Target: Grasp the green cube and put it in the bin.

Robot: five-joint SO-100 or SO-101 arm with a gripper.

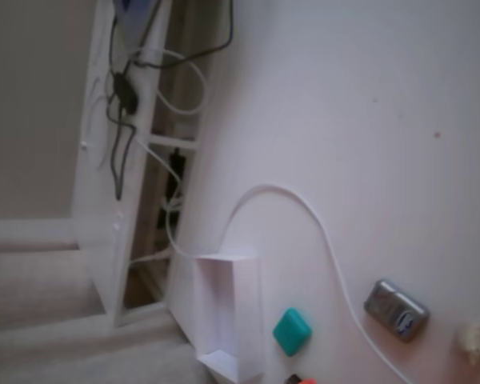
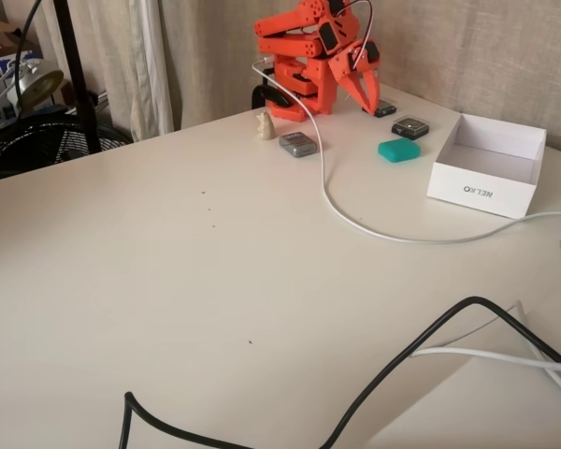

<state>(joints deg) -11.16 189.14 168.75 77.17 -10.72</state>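
The green cube point(image 1: 292, 331) point(image 2: 398, 150) lies on the white table, a small gap away from the bin point(image 1: 228, 314) point(image 2: 491, 166), a long white box that stands open. In a fixed view the orange arm sits folded at the table's far edge, and its gripper point(image 2: 368, 105) points down behind the cube, well apart from it. Its fingers look closed together with nothing between them. In the other fixed view only an orange tip of the gripper point(image 1: 302, 381) shows at the bottom edge, just below the cube.
A grey metallic device point(image 1: 395, 310) point(image 2: 298, 144) and a small beige figure point(image 1: 478, 342) point(image 2: 265, 124) lie near the arm. Two dark devices point(image 2: 409, 127) sit by the gripper. A white cable point(image 2: 355, 220) and a black cable point(image 2: 421, 351) cross the table. A white slatted frame point(image 1: 116, 200) stands beside it.
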